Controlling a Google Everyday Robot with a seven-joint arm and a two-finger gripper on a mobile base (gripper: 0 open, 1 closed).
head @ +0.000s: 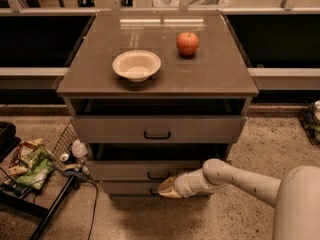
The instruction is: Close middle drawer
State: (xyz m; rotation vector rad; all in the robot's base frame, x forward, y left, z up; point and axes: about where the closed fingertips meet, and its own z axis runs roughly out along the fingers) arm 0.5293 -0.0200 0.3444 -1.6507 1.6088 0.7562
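Observation:
The middle drawer [120, 170] is the second grey-brown front of the cabinet, with a small black bar handle [158, 176]. It stands only a little way out, with a dark gap above it. My gripper [167, 188] is at the cabinet's front, just below the middle drawer's handle and in front of the lowest drawer front [127, 187]. My white arm [240, 180] reaches in from the lower right. The top drawer [110, 129] is shut.
A cream bowl [136, 65] and a red apple [187, 43] sit on the cabinet top [225, 76]. A wire basket with snack bags [30, 164] and small bottles [77, 149] lies on the floor at the left. Dark shelving runs behind.

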